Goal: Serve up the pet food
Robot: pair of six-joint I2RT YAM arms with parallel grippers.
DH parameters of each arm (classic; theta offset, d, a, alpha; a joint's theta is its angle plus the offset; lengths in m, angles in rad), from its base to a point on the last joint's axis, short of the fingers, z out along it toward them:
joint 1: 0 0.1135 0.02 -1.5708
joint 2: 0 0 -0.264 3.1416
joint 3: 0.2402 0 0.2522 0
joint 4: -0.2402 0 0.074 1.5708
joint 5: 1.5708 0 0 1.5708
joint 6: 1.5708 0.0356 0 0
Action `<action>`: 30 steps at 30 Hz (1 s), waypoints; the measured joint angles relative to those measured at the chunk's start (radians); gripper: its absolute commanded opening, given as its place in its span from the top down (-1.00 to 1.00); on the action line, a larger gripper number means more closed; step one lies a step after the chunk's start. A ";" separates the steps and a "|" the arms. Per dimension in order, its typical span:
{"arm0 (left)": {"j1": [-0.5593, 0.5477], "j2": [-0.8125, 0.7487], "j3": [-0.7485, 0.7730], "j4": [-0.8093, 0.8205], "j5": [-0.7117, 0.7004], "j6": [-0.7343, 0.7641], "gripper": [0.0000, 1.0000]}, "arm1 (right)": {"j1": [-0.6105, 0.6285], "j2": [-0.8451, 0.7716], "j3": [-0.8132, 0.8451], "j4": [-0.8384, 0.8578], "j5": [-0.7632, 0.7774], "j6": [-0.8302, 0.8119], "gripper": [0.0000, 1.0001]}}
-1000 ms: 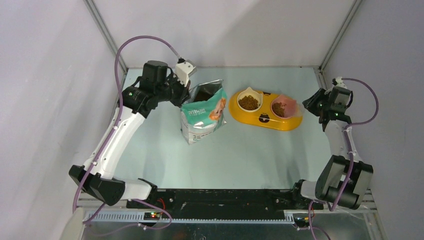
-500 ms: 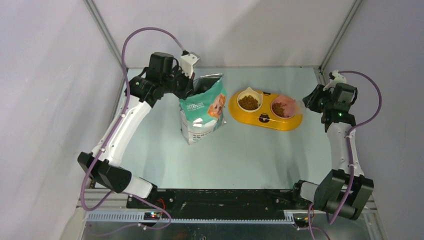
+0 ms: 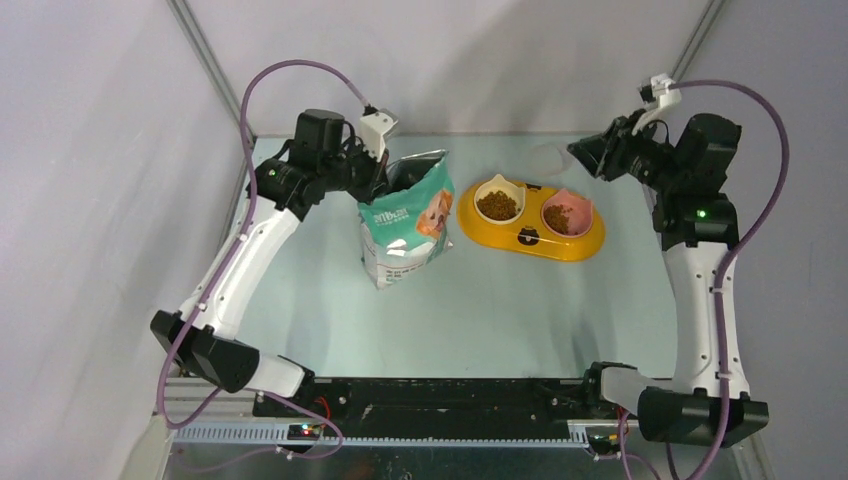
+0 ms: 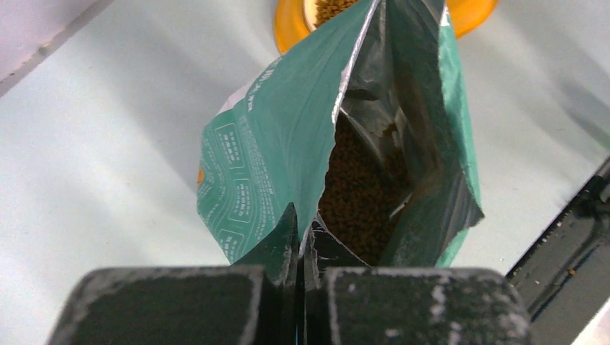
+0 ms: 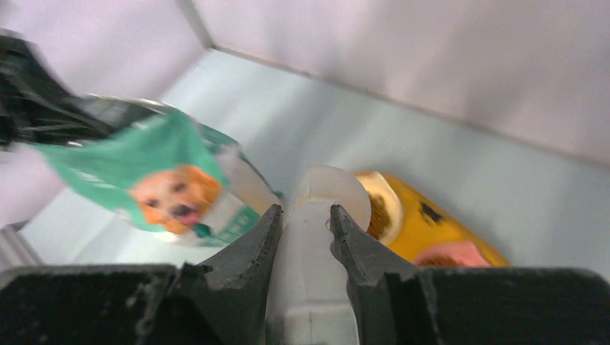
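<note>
Pet food (image 4: 360,194) sits as a brown heap down inside the open bag (image 4: 266,165), and we see it best from the left wrist camera. The bag is teal and white with a golden dog on it. It stands up on the left part of the pale table (image 3: 500,310). The left gripper (image 4: 298,230) pinches the top edge of the bag, and its two fingers are pressed almost together with the thin bag wall between them. Just beside the bag, on its right, lies the yellow feeder (image 3: 520,240) with two bowls. We cannot tell if bag and feeder touch. The white bowl (image 3: 514,186) holds more of the brown pellets, and the pink bowl (image 3: 575,212) has a small bit of brown in it. Farther back and higher up, the right gripper (image 5: 302,215) holds the handle of the clear scoop (image 5: 332,188). Its fingers are a little way apart and squeeze the handle from both sides. From the top camera we see the scoop up in the air behind the feeder, well apart from the bag.
</note>
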 measured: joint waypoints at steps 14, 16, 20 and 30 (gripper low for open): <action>-0.003 -0.047 -0.085 0.072 0.129 -0.086 1.00 | 0.262 0.074 0.285 0.035 -0.113 0.200 1.00; -0.008 -0.046 -0.085 0.073 0.135 -0.094 1.00 | 0.306 0.093 0.314 0.023 -0.112 0.197 1.00; -0.030 -0.043 -0.084 0.073 0.137 -0.095 1.00 | 0.372 0.127 0.337 0.013 -0.111 0.192 1.00; -0.063 -0.043 -0.084 0.066 0.128 -0.085 1.00 | 0.517 0.171 0.315 -0.042 -0.072 0.068 1.00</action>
